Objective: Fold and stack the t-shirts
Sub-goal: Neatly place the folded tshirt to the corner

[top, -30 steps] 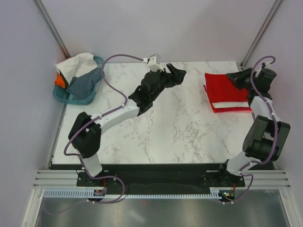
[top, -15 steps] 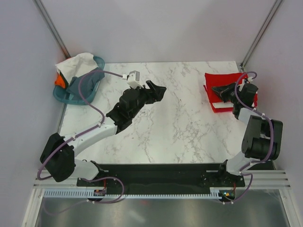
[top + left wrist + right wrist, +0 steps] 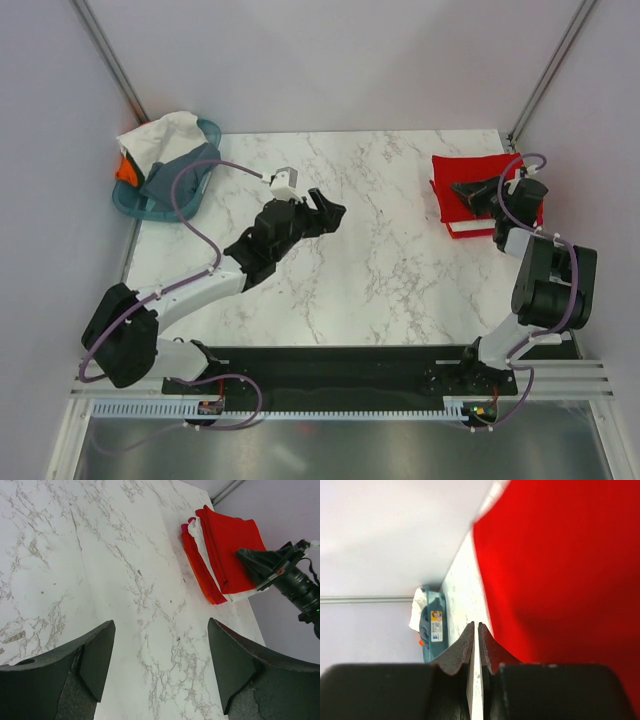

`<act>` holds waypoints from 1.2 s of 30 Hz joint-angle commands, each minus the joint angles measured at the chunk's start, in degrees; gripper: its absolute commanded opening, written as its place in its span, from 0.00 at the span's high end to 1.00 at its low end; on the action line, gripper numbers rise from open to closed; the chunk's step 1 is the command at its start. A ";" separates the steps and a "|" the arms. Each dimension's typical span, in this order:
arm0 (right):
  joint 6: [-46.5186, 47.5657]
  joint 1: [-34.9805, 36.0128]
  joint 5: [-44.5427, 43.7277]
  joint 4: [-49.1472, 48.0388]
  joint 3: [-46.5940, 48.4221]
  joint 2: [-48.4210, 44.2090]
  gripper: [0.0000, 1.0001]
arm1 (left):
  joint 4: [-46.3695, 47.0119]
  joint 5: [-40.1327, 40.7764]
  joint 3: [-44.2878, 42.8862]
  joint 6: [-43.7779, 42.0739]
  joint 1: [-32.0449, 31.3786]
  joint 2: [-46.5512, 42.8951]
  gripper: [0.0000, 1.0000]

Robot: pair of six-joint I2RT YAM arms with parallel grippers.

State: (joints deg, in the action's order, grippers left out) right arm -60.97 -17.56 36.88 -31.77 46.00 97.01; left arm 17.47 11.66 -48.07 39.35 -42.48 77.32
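Note:
A folded stack of t-shirts [image 3: 462,166] lies at the far right of the table, bright red on top with a white layer and an orange-red one showing at its near edge. It also shows in the left wrist view [image 3: 225,550]. My right gripper [image 3: 466,190] is shut and empty, low over the stack's left part; the red top shirt [image 3: 560,570] fills its wrist view beside the fingertips [image 3: 475,628]. My left gripper [image 3: 326,212] is open and empty over bare marble mid-table [image 3: 160,645], well left of the stack.
A teal basket [image 3: 135,208] at the far left corner holds a white tee [image 3: 160,135], a grey tee [image 3: 180,170] and an orange tee [image 3: 124,170]. The basket also shows in the right wrist view [image 3: 432,625]. Walls close in on both sides.
My left arm has pulled back from the far middle toward the near left, gripper still open. My right gripper has moved left onto the red stack.

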 commanded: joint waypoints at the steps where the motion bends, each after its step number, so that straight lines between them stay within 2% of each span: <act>1: 2.08 -1.59 -1.02 2.23 4.71 -5.95 0.87 | 0.28 -0.15 0.00 -2.00 -0.06 -2.87 0.19; 6: -0.63 -5.02 0.99 -0.83 3.93 -3.68 0.87 | -0.60 -0.32 0.44 -2.35 -0.06 -3.31 0.19; 13: -2.83 -7.13 0.64 -9.44 -2.31 5.80 0.87 | -1.65 0.20 2.02 -2.96 0.03 -5.33 0.19; 16: -3.89 -8.10 2.13 -12.34 -1.71 8.01 0.86 | -2.27 0.20 2.46 -3.23 0.03 -6.21 0.18; 21: -7.32 -10.38 3.90 -12.18 0.67 5.56 0.85 | -2.88 0.12 3.69 -3.14 -0.06 -7.44 0.18; 25: -5.48 -12.14 3.20 -6.04 4.79 1.87 0.84 | -3.41 0.29 4.57 -3.58 -0.06 -8.41 0.18; 27: -6.17 -12.93 3.28 -6.02 5.68 2.47 0.84 | -3.85 0.47 5.01 -3.67 -0.06 -9.02 0.18; 32: -11.71 -14.08 2.67 -17.25 4.80 8.79 0.85 | -5.96 1.43 5.80 -4.20 0.11 -10.78 0.17; 36: -16.80 -14.08 2.23 -26.31 5.16 17.57 0.85 | -7.54 3.01 6.68 -4.55 0.03 -11.93 0.17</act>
State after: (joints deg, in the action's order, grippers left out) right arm -72.90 -31.66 39.88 -48.69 50.83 109.12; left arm 11.16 12.05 -42.33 37.56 -42.48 67.55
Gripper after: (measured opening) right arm 0.151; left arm 0.828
